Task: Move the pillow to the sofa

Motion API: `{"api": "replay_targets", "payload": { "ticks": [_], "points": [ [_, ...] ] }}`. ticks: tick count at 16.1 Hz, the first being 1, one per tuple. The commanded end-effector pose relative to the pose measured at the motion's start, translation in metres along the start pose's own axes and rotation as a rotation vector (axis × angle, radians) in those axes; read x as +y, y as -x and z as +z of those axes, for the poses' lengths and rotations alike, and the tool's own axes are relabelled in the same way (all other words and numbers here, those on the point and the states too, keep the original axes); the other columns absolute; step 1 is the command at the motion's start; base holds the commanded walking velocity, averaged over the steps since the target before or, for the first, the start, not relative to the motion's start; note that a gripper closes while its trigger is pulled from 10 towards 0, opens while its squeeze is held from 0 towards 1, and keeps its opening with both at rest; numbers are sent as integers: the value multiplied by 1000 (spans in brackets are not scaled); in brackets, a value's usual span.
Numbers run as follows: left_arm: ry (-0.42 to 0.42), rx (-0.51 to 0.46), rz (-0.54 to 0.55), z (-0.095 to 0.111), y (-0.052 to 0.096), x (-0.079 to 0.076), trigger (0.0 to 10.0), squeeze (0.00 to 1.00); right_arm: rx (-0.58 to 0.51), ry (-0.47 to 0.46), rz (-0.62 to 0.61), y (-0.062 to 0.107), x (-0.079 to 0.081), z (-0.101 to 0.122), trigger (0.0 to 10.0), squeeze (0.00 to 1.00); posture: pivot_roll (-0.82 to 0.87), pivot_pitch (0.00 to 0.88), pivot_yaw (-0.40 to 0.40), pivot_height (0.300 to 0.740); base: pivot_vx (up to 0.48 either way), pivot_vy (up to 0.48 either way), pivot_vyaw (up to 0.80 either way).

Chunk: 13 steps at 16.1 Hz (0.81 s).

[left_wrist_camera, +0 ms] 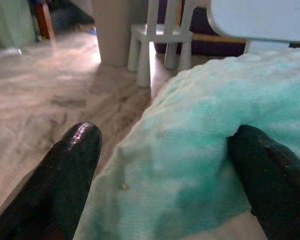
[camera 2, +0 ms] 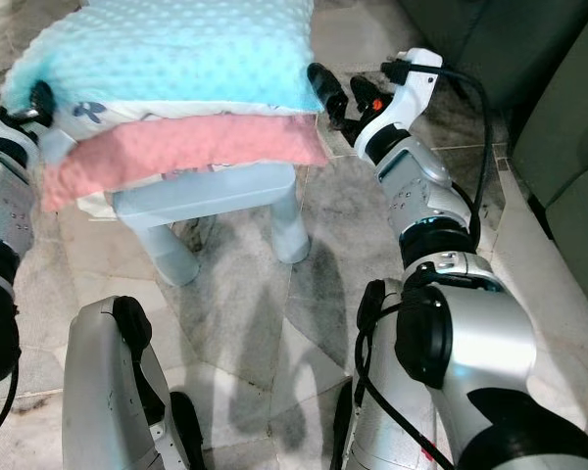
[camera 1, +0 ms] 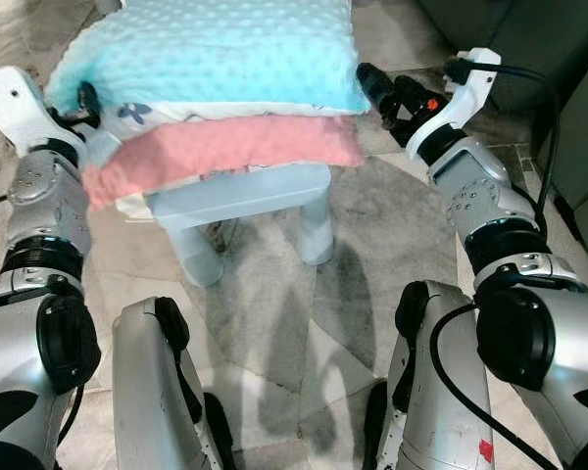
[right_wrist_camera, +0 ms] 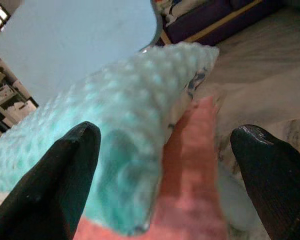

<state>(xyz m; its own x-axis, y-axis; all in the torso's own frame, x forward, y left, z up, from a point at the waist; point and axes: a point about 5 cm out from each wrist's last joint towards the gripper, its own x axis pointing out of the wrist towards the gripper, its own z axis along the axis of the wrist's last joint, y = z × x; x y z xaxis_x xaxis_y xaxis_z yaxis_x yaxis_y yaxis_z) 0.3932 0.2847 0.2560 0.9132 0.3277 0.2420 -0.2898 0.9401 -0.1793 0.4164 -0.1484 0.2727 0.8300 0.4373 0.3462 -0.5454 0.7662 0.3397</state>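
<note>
Left eye view has the left hand [camera 1: 83, 103] at the left end of the pillow [camera 1: 216, 49], its black fingers spread and dug into the soft edge there. From the left wrist view, one finger [left_wrist_camera: 65, 175] lies clear on the floor side while the other [left_wrist_camera: 272, 175] presses into the turquoise dotted fabric, so the hand is parted around the pillow's corner with the cloth bulging between the fingers, not closed tight.

That turquoise pillow lies on top of a pink cushion [camera 1: 225, 147], with a band of white patterned cloth showing between the two. Both are stacked on a small pale blue bench [camera 1: 240, 201], whose legs stand on the grey marble floor [camera 1: 372, 235]. The stack overhangs the bench on both sides.

Further right, the right hand [camera 1: 380, 93] is just beside the right end of the stack, level with the seam where turquoise meets pink. In the right wrist view its two fingers [right_wrist_camera: 55, 170] stand wide apart with the pillow's corner and the pink edge between them, holding nothing.

A dark green sofa [camera 2: 559, 147] sits at the far right, near the right arm and well apart from the bench.
</note>
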Motion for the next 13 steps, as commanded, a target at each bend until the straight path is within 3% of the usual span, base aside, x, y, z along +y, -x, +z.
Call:
{"api": "replay_targets", "payload": {
  "ticks": [1,2,5,7,8,10,13],
  "points": [
    [-67,-7,50,-5,6,17,10000,0,-50,-4,5,1,-3,11,10000,0,-29,306,56,365,0,0,0],
    [-122,-35,72,-8,11,24,10000,0,-55,4,-3,5,-7,11,10000,0,-36,298,52,365,0,0,0],
    [-224,-107,67,-10,23,25,10000,0,-72,43,-31,13,-15,11,10000,0,-38,281,44,365,0,0,0],
    [-197,-107,77,-14,28,24,10000,0,-53,121,-7,17,-13,5,10000,0,-47,266,39,365,0,0,0],
    [-195,-122,87,-10,27,25,10000,0,-51,116,8,17,-12,4,10000,0,-47,266,39,365,0,0,0],
    [-139,-151,126,6,17,31,10000,0,-47,92,73,16,-6,2,10000,0,-55,265,37,365,0,0,0],
    [-103,-206,128,40,2,27,10000,0,-77,80,136,9,5,10,10000,0,-62,259,38,365,0,0,0]
  ]
}}
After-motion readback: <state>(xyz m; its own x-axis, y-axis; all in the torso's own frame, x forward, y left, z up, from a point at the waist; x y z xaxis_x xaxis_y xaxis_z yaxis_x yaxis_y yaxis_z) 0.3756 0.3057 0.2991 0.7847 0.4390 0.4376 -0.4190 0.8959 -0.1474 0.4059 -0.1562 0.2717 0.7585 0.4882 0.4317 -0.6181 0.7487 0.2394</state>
